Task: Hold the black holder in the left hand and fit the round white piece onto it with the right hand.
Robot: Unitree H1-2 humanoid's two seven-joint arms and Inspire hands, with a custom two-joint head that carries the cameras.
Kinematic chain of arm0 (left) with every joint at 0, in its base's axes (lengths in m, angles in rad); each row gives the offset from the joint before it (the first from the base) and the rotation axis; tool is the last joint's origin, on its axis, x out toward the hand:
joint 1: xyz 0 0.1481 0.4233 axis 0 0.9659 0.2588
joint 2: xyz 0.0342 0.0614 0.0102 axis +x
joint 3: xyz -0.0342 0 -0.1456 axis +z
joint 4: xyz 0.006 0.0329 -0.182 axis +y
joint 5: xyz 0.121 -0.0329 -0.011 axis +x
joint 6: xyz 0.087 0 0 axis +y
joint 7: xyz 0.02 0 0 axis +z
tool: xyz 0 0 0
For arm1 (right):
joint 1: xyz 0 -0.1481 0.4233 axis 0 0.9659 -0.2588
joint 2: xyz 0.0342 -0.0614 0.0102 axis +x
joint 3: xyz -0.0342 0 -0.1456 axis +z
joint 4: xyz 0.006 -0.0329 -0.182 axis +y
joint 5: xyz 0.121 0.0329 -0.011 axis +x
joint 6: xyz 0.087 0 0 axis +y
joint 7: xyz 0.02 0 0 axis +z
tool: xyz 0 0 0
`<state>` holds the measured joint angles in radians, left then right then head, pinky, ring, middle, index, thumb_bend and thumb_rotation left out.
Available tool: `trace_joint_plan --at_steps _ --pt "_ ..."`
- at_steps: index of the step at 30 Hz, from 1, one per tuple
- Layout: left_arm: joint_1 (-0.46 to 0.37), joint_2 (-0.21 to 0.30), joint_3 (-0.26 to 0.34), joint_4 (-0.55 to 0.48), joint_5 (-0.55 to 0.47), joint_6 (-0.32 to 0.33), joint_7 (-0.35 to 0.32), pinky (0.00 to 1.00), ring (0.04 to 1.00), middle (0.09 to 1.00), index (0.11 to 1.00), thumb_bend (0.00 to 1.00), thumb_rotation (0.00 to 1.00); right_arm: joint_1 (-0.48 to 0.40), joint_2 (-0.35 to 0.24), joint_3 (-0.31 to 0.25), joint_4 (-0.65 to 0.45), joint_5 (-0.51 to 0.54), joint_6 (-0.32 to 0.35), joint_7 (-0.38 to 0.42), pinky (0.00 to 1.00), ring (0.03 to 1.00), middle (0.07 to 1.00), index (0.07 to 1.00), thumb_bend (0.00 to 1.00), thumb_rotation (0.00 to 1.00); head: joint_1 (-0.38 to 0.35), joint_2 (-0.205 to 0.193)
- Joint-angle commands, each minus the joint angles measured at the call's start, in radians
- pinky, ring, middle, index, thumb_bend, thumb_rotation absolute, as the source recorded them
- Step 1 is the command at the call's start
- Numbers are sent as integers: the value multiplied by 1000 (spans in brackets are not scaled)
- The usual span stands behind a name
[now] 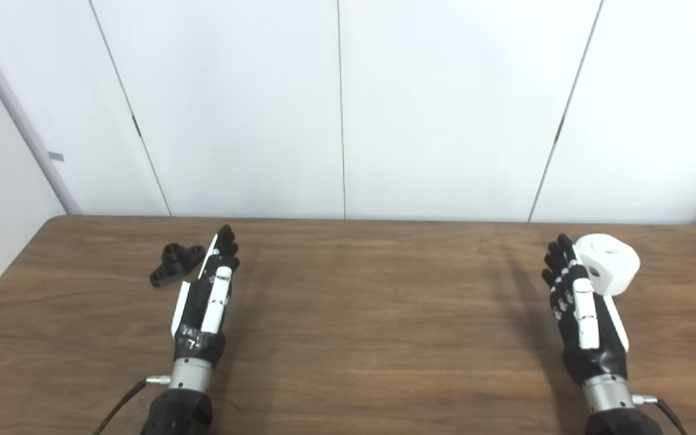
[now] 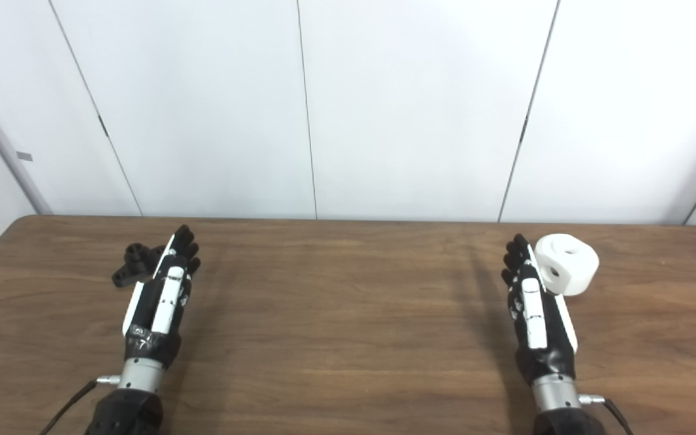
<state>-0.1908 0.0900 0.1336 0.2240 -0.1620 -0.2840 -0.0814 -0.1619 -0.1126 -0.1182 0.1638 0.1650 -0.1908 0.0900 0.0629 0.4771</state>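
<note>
Wood-grain brown tabletop carries everything. Left hand lies flat, fingers extended, empty, beside the small black plastic holder at far left. Right hand, likewise released, rests just beside the round white piece with holes at far right.

We see a bright, evenly lit scene with soft light from above and in front. The white wall panels look nearly washed out, with a faint grey falloff toward the corners. The brown desk shows its grain clearly, without glare. Soft, faint shadows stretch across the wood beside each hand, the left hand and the right hand. The round white piece loses surface detail to brightness. Both pictures are slightly soft overall.
</note>
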Motion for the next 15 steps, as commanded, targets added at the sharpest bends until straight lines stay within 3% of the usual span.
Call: trace_joint_plan --at_steps 1,15 --pt "47 -20 -8 62 5 -10 7 1000 1000 1000 1000 299 795 37 16 5 62 8 -28 9 999 993 987 975 177 1000 1 1" --pt "48 -20 -6 60 -7 -11 -1 1000 1000 1000 1000 286 798 39 17 7 53 5 -24 6 994 989 984 972 179 1000 2 3"
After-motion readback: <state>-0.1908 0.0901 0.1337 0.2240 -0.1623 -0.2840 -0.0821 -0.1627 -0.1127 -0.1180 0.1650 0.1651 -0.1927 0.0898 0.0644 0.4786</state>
